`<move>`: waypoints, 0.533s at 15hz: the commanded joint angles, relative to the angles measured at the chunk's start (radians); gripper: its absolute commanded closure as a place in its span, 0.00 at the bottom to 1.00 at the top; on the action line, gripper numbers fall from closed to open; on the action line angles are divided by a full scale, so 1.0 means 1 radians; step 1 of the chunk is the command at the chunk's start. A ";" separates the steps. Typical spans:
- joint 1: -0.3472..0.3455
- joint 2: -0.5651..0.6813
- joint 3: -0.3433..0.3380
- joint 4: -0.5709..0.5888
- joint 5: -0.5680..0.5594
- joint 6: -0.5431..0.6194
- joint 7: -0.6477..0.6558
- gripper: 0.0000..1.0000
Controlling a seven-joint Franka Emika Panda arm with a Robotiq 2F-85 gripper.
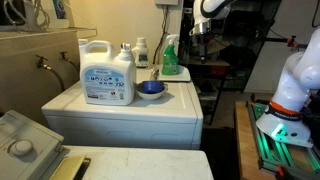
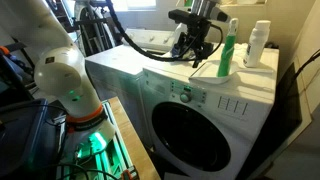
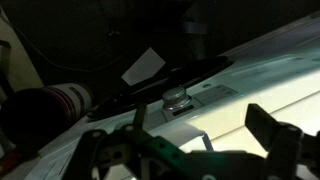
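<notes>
We see the black Robotiq gripper (image 2: pixel 197 48) hanging above the front edge of the white front-loading washing machine (image 2: pixel 150 72). In the wrist view its two fingers are spread wide apart and hold nothing. The green plastic spray bottle (image 2: pixel 228 52) stands upright on the washer's top, near the gripper but apart from it, with a tall white plastic bottle (image 2: pixel 259 45) beyond. In an exterior view, a large white detergent jug (image 1: pixel 107 75) and a small blue bowl (image 1: pixel 151 89) sit on the same top.

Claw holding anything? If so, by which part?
Nothing. The claw hangs open and empty over the washing machine, near the green spray bottle.
</notes>
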 commanded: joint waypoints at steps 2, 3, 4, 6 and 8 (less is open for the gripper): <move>-0.019 0.001 0.017 0.001 0.003 -0.002 -0.002 0.00; -0.019 0.001 0.016 0.002 0.003 -0.002 -0.002 0.00; -0.019 0.001 0.016 0.002 0.003 -0.002 -0.002 0.00; -0.002 -0.004 0.027 0.006 0.043 0.005 -0.017 0.00; 0.022 -0.031 0.059 0.031 0.098 0.025 -0.026 0.00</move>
